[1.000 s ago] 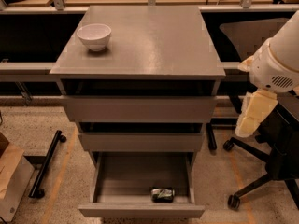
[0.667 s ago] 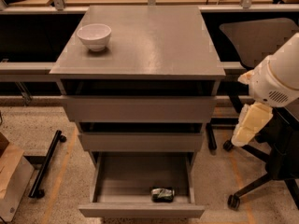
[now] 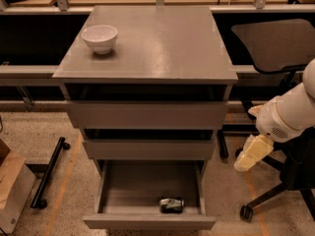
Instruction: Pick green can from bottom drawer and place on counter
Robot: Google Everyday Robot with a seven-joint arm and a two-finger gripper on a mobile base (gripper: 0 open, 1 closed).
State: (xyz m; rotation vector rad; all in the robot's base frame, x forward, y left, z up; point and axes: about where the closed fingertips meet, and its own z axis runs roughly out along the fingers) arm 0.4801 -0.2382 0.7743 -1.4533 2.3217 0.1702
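The green can (image 3: 172, 204) lies on its side in the open bottom drawer (image 3: 123, 193), near the front right corner. The counter (image 3: 157, 43) is the grey top of the three-drawer cabinet. My gripper (image 3: 251, 153) hangs from the white arm to the right of the cabinet, level with the middle drawer, above and to the right of the can, apart from it.
A white bowl (image 3: 100, 37) stands at the counter's back left. A black office chair (image 3: 280, 53) is right of the cabinet, behind my arm. A black wheeled bar (image 3: 48, 173) and a cardboard box (image 3: 12, 191) lie on the floor at left.
My arm and gripper have moved down and a little to the left, toward the cabinet's lower right side. The can and drawer have not moved.
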